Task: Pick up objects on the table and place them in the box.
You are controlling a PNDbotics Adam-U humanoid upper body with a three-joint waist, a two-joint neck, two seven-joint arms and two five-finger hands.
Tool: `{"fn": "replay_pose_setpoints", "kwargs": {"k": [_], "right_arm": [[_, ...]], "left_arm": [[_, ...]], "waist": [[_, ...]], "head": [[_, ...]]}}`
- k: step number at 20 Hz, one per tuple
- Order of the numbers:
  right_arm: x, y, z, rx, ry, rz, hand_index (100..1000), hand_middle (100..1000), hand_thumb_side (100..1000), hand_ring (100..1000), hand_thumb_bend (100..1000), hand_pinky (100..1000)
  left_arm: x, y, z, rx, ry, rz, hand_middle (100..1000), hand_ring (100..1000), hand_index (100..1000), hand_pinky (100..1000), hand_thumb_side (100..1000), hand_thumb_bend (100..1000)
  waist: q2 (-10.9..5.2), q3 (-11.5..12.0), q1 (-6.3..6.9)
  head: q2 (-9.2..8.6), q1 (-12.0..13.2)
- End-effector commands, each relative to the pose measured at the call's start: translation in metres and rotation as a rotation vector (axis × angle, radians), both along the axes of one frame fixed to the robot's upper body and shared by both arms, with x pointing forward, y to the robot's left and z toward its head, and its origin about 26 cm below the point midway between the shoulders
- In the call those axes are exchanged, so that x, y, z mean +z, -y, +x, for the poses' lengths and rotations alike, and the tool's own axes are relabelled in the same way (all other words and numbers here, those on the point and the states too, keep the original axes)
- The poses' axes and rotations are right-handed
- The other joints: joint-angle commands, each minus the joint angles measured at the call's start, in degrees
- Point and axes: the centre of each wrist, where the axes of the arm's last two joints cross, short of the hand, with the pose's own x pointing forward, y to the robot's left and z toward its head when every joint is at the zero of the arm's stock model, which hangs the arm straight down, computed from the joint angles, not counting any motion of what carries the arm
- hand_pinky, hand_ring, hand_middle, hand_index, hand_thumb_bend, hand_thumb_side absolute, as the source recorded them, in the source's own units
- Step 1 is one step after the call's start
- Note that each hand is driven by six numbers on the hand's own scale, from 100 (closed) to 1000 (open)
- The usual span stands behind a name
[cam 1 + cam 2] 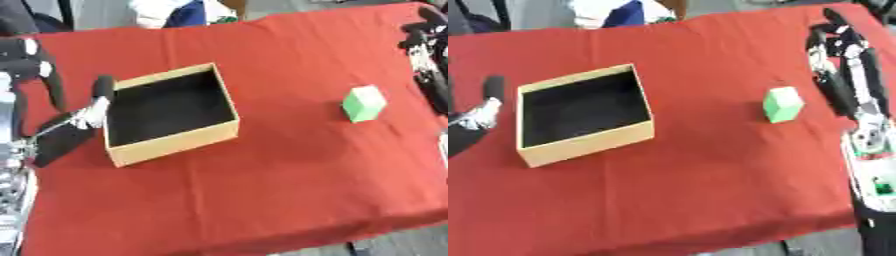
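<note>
Your right hand (837, 47) hovering beside the green block (782, 104), fingers relaxed, your left hand (74, 120) hovering nearly closed by the open box (175, 140)

My left hand (66, 132) blurs against the box (175, 141), and my right hand (842, 55) is too smeared to read.

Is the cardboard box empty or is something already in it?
Empty: the cardboard box shows only its bare black floor, and the green cube sits outside on the red tablecloth.
</note>
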Motion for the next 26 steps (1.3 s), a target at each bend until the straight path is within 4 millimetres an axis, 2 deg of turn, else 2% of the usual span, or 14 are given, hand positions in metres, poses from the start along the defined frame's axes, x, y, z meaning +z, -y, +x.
{"fn": "replay_pose_setpoints", "kwargs": {"k": [1, 4, 6, 8, 9, 10, 12, 14, 15, 17, 20, 26], "right_arm": [[0.006, 0.001, 0.0, 0.025, -0.004, -0.013, 1000, 799, 1000, 745, 100, 729], [0.007, 0.002, 0.0, 0.035, -0.014, -0.011, 1000, 796, 1000, 743, 100, 727], [0.007, 0.002, 0.0, 0.048, -0.011, 0.002, 1000, 796, 1000, 742, 100, 725], [0.006, 0.001, 0.001, 0.069, -0.008, 0.02, 1000, 796, 1000, 742, 100, 723], [0.006, 0.002, 0.001, 0.078, -0.007, 0.028, 1000, 795, 1000, 741, 100, 721], [0.006, 0.003, 0.001, 0.086, -0.006, 0.033, 1000, 796, 1000, 740, 100, 720], [0.008, 0.006, 0.001, 0.088, 0.0, 0.02, 1000, 805, 880, 746, 127, 721], [0.012, 0.011, 0.001, 0.085, 0.003, -0.024, 1000, 812, 841, 751, 174, 726], [0.014, 0.012, 0.001, 0.088, 0.001, -0.053, 1000, 847, 743, 779, 296, 745], [0.016, 0.016, 0.002, 0.103, -0.017, -0.126, 1000, 872, 701, 801, 337, 759], [0.015, 0.026, 0.006, 0.117, -0.079, -0.252, 1000, 894, 683, 817, 360, 771], [0.003, 0.045, 0.015, 0.15, -0.271, -0.49, 1000, 923, 656, 832, 388, 780]], "left_arm": [[0.008, -0.003, -0.002, -0.018, 0.029, 0.007, 264, 280, 189, 515, 213, 400], [0.008, -0.003, -0.002, -0.025, 0.028, 0.006, 257, 282, 183, 509, 205, 444], [0.008, -0.003, -0.002, -0.03, 0.029, -0.003, 254, 277, 182, 499, 213, 560], [0.009, -0.003, -0.002, -0.032, 0.035, -0.01, 259, 279, 228, 500, 231, 593], [0.009, -0.003, -0.002, -0.033, 0.039, -0.006, 274, 280, 333, 502, 238, 612], [0.008, -0.003, -0.002, -0.033, 0.041, 0.0, 279, 281, 342, 503, 243, 614], [0.007, -0.003, -0.002, -0.036, 0.04, 0.024, 299, 292, 385, 510, 241, 599], [0.006, -0.002, -0.003, -0.043, 0.033, 0.06, 311, 302, 404, 516, 231, 596], [0.005, -0.002, -0.003, -0.049, 0.029, 0.085, 343, 337, 481, 556, 199, 551], [0.002, 0.0, -0.005, -0.066, 0.019, 0.136, 355, 349, 507, 574, 230, 518], [-0.001, -0.003, -0.005, -0.085, -0.014, 0.152, 354, 351, 508, 576, 258, 468], [-0.009, -0.014, -0.007, -0.055, -0.069, 0.036, 360, 354, 513, 573, 321, 312]], "waist": [[-0.6, 0.0, -0.25], [-0.6, 0.0, -0.28], [-0.59, 0.0, -0.3], [-0.57, 0.0, -0.31], [-0.56, 0.0, -0.31], [-0.56, 0.0, -0.31], [-0.55, 0.0, -0.32], [-0.56, 0.0, -0.34], [-0.55, 0.0, -0.41], [-0.51, 0.1, -0.57], [-0.45, 0.4, -0.85], [-0.22, 1.2, -1.54]], "head": [[0.53, 0.0], [0.54, 0.0], [0.56, 0.0], [0.56, -0.1], [0.59, 0.0], [0.59, 0.0], [0.64, 0.0], [0.71, 0.0], [0.73, 0.0], [0.74, -0.2], [0.75, -0.6], [0.75, -1.6]]}}
